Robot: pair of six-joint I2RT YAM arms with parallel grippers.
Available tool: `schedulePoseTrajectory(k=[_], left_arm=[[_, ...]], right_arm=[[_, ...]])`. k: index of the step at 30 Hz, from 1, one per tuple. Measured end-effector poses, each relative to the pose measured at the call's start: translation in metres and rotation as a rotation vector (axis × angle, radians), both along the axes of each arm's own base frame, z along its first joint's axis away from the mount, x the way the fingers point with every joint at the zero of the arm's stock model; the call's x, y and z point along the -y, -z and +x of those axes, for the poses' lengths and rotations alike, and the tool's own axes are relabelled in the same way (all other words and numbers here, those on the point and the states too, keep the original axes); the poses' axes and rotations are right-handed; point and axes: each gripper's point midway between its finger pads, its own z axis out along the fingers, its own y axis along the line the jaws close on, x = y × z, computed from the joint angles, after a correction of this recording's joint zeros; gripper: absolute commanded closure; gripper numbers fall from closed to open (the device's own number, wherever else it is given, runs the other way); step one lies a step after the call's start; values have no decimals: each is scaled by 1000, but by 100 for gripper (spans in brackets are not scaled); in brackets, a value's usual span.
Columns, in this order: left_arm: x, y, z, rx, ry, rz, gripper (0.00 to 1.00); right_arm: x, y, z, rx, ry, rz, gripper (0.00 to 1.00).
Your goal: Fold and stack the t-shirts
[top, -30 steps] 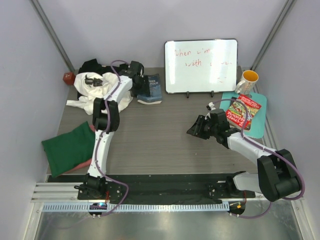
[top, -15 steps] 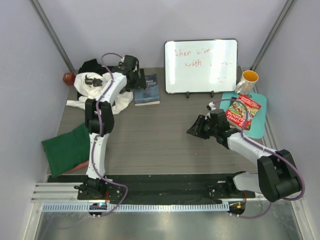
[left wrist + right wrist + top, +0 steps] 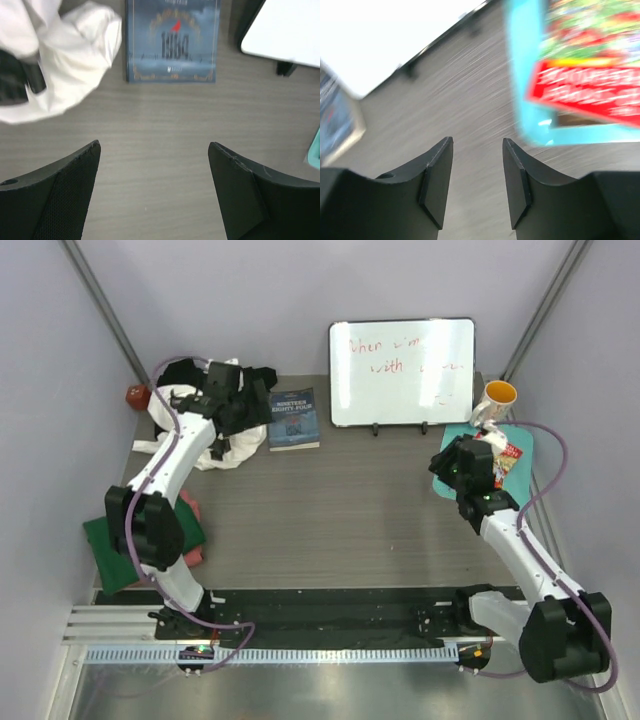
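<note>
L gripper: jaws wide, empty, over table beside white t-shirt, which lies crumpled far-left by book. R gripper: jaws part-open, empty, near teal mat. Recommended: pinch one hem layer only, then drag shirt to ctr before folding.

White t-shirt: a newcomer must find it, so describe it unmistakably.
Start at the whiteboard at the back. Left of it lies a blue book; just left of that, the white t-shirt lies crumpled. It is the only white cloth.
</note>
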Motion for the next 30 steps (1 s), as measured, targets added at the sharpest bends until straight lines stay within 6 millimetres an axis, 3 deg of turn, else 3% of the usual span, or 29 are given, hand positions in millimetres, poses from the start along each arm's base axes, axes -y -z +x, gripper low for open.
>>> schedulePoseTrajectory(k=[4, 6, 8, 12, 17, 19, 26, 30], left_arm=[[5, 15, -32, -39, 18, -38, 12], [13, 22, -46, -56, 40, -55, 11], [21, 27, -56, -67, 63, -63, 12], [33, 33, -70, -78, 98, -79, 12], [35, 35, -82, -78, 111, -87, 12], [35, 36, -83, -76, 112, -89, 12], [36, 41, -86, -87, 119, -92, 12], [39, 40, -85, -79, 126, -94, 12]], right_arm=[[77, 9, 1, -42, 232, -9, 49], [99, 19, -5, -83, 299, -14, 44], [110, 25, -7, -107, 328, -8, 38], [134, 42, -11, -162, 388, 14, 36], [160, 68, -14, -238, 450, 71, 33], [166, 74, -14, -255, 465, 91, 28], [179, 79, -8, -241, 501, 140, 27], [180, 92, 1, -263, 495, 169, 27]])
